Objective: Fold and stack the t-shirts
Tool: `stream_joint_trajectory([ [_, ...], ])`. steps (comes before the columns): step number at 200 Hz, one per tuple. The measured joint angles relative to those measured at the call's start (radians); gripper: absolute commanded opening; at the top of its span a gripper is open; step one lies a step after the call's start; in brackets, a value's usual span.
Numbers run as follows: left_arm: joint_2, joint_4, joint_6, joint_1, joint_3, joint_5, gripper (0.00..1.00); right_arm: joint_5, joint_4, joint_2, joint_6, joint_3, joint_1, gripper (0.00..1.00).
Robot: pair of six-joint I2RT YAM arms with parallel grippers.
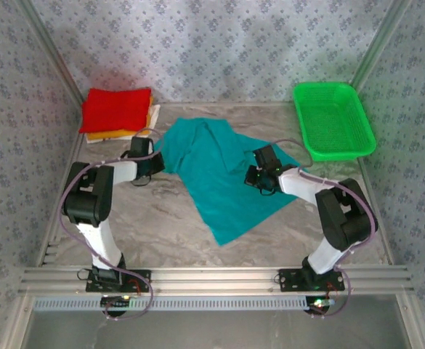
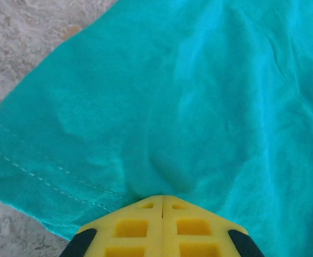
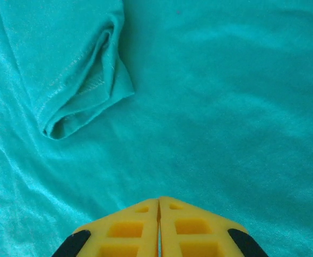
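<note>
A teal t-shirt lies spread and wrinkled across the middle of the table. My left gripper is at its left edge. In the left wrist view the yellow jaws are pressed together, and the teal cloth puckers into their tip beside a stitched hem. My right gripper rests over the shirt's right part. Its jaws are slightly open above smooth cloth, with a folded-over sleeve ahead and to the left. A red folded shirt tops a stack with orange-yellow and white ones at the back left.
A bright green mesh basket stands at the back right corner. Patterned walls close in the back and both sides. Bare marbled tabletop shows in front of the teal shirt, near the arm bases.
</note>
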Motion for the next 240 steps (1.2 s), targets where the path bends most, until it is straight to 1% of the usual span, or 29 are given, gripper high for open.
stream_joint_trajectory([
  [13,-0.043,0.04,-0.06,0.027,-0.072,0.042,0.02,0.0,0.0,-0.024,0.0,-0.003,-0.01,0.12],
  [22,-0.092,0.04,-0.095,0.041,-0.13,0.049,0.01,0.0,0.0,-0.043,0.0,-0.005,-0.019,0.13],
  [36,-0.187,-0.005,-0.138,0.053,-0.21,0.046,0.01,0.001,0.002,-0.077,0.0,-0.011,-0.037,0.13],
  [50,-0.296,-0.087,-0.154,0.052,-0.254,0.011,0.02,0.005,0.003,-0.104,-0.002,-0.016,-0.053,0.13],
  [67,-0.427,-0.176,-0.151,0.051,-0.262,-0.05,0.03,0.008,0.004,-0.116,-0.005,-0.016,-0.065,0.13],
  [78,-0.499,-0.222,-0.142,0.053,-0.249,-0.083,0.07,0.008,0.003,-0.117,-0.008,-0.016,-0.067,0.14],
  [95,-0.545,-0.285,-0.121,0.049,-0.19,-0.113,0.09,0.004,0.005,-0.117,-0.012,-0.016,-0.067,0.15],
  [102,-0.546,-0.307,-0.109,0.041,-0.156,-0.126,0.1,0.003,0.006,-0.117,-0.013,-0.015,-0.067,0.15],
  [115,-0.541,-0.329,-0.082,0.014,-0.1,-0.158,0.14,0.0,0.008,-0.117,-0.013,-0.015,-0.061,0.16],
  [126,-0.525,-0.334,-0.053,-0.018,-0.055,-0.174,0.14,-0.001,0.011,-0.117,-0.015,-0.014,-0.055,0.16],
  [145,-0.437,-0.332,-0.026,-0.056,0.041,-0.169,0.01,-0.004,0.014,-0.115,-0.016,-0.009,-0.032,0.16],
  [156,-0.369,-0.312,-0.022,-0.063,0.079,-0.168,0.0,-0.007,0.018,-0.112,-0.016,-0.003,-0.022,0.16],
  [169,-0.314,-0.246,-0.063,-0.055,0.056,-0.161,0.0,-0.013,0.025,-0.11,-0.015,0.002,-0.014,0.17],
  [184,-0.269,-0.156,-0.13,-0.026,-0.025,-0.13,0.0,-0.014,0.026,-0.11,-0.015,0.005,-0.012,0.17],
  [193,-0.229,-0.134,-0.164,-0.007,-0.055,-0.11,0.0,-0.014,0.025,-0.11,-0.015,0.005,-0.012,0.16],
  [221,-0.087,-0.074,-0.237,0.032,-0.066,-0.057,0.0,-0.016,0.025,-0.11,-0.024,0.007,-0.009,0.15],
  [240,-0.071,0.019,-0.289,0.058,-0.088,-0.002,0.0,-0.023,0.024,-0.111,-0.031,0.012,-0.009,0.15],
])
